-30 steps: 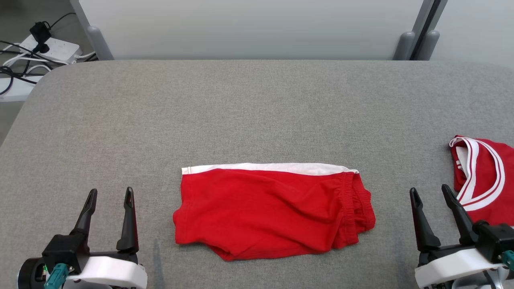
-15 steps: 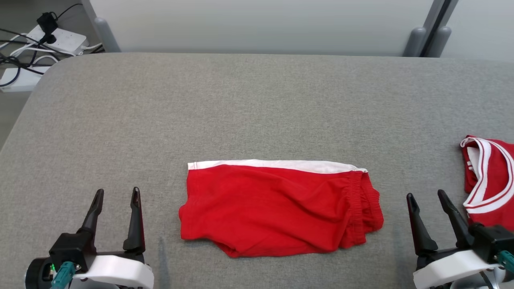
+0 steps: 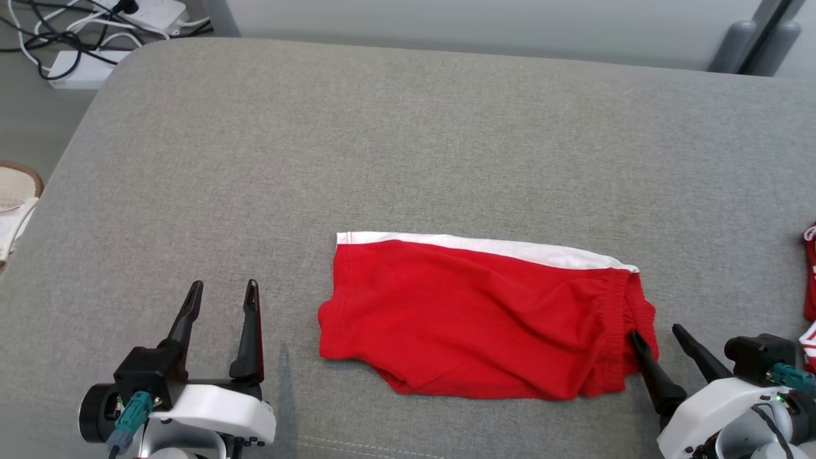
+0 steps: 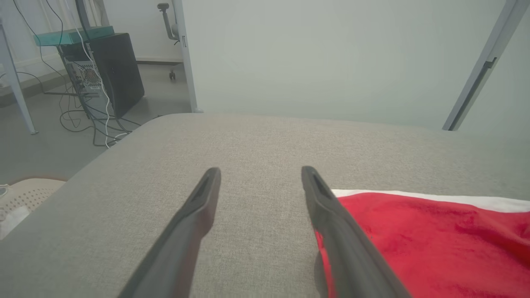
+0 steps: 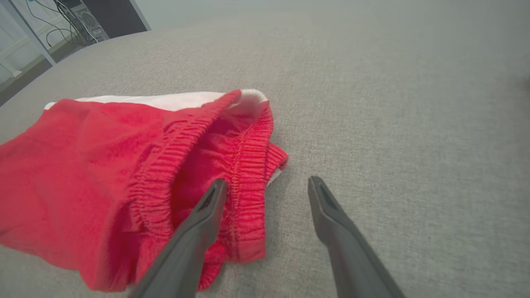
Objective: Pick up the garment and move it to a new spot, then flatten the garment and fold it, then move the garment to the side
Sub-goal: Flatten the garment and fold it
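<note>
A folded red garment with a white band along its far edge lies flat on the gray fabric-covered desk, toward the near side. The left gripper is poised over bare desk just beside the garment's left edge, its fingers apart and empty. The right gripper, fingers likewise spread and holding nothing, is at the gathered waistband end, one fingertip over the elastic. A second red-and-white piece peeks in at the desk's right edge.
</note>
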Tool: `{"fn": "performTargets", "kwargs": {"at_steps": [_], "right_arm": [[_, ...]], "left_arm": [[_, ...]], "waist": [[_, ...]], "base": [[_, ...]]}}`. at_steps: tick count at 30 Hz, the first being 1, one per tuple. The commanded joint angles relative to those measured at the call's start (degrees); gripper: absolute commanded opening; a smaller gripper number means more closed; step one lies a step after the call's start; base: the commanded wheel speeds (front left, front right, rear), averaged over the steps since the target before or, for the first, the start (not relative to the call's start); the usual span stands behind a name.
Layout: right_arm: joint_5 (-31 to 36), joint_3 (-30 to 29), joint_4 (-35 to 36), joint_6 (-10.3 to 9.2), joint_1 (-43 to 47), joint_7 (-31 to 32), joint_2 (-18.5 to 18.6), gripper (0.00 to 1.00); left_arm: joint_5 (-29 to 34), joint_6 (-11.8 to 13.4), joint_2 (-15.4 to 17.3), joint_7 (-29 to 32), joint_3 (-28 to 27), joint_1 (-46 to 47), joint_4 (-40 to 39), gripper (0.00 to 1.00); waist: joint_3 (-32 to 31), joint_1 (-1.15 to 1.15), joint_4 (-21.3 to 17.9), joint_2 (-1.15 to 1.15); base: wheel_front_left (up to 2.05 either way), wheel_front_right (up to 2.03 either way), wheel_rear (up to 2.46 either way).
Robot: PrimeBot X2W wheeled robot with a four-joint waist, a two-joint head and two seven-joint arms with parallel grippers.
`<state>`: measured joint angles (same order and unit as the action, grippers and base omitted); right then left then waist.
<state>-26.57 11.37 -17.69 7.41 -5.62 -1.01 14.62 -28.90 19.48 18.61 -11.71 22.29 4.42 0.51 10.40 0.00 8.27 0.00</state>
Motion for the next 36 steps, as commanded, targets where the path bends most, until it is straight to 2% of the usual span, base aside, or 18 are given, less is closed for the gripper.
{"fn": "performTargets", "kwargs": {"at_steps": [1,7,8,9,10,17,23,27,31,36], "right_arm": [[-0.8,1.2,0.9,0.08,-1.6,0.7,1.0,1.0],[-4.0,3.0,0.4,0.08,-2.0,4.7,0.3,1.0],[-4.5,3.2,0.3,0.08,-2.1,5.4,0.3,0.46],[-5.2,3.2,0.5,0.08,-2.2,5.3,0.2,0.05],[-5.6,3.1,0.5,0.08,-2.2,5.4,0.3,0.0],[-7.8,-0.4,0.3,0.08,-1.1,4.9,1.6,0.0],[-9.5,-6.5,-0.3,0.08,1.4,3.8,3.2,0.0],[-11.6,-8.1,-0.1,0.08,1.8,4.2,2.5,0.0],[-18.7,-6.6,3.4,0.08,1.6,7.9,0.2,0.0],[-28.2,-3.1,13.2,0.08,1.8,13.8,-1.4,0.0]], "left_arm": [[-0.5,-0.5,0.6,-0.6,-1.9,3.1,-0.9,1.0],[-0.9,-1.0,-0.1,-1.3,-1.9,3.6,0.4,1.0],[-0.9,-1.0,-0.1,-1.4,-2.0,3.7,0.6,1.0],[-0.9,-1.0,-0.1,-1.5,-2.1,3.8,0.7,1.0],[-0.9,-1.1,-0.1,-1.6,-2.2,3.9,0.8,1.0],[-1.0,-1.2,0.3,-1.9,-2.7,4.3,0.9,1.0],[-0.9,-1.3,0.8,-1.7,-2.7,4.7,0.7,1.0],[-0.9,-1.2,1.2,-1.7,-3.0,4.6,0.6,1.0],[-1.0,-1.1,1.5,-1.4,-3.0,4.5,0.3,1.0],[-0.5,-0.7,1.8,-0.9,-2.5,4.6,-0.1,1.0]], "waist": [[0.5,0.0,0.7,0.0],[1.2,0.0,1.4,0.0],[1.3,0.0,1.4,0.0],[1.4,0.0,1.4,0.0],[1.4,0.0,1.3,0.0],[1.8,0.0,-0.5,0.0],[2.1,0.0,-2.1,0.0],[2.2,0.0,-3.2,0.0],[2.1,0.0,-4.4,0.0],[2.1,0.0,-5.3,0.0]], "base": [[0.0,0.0,0.0],[0.0,0.0,0.0],[0.0,0.0,0.0],[0.0,0.0,0.0],[0.0,0.0,0.0],[0.0,0.0,0.0],[0.0,0.0,0.0],[0.0,0.0,0.0],[0.0,0.0,0.0],[0.0,0.0,0.0]]}}
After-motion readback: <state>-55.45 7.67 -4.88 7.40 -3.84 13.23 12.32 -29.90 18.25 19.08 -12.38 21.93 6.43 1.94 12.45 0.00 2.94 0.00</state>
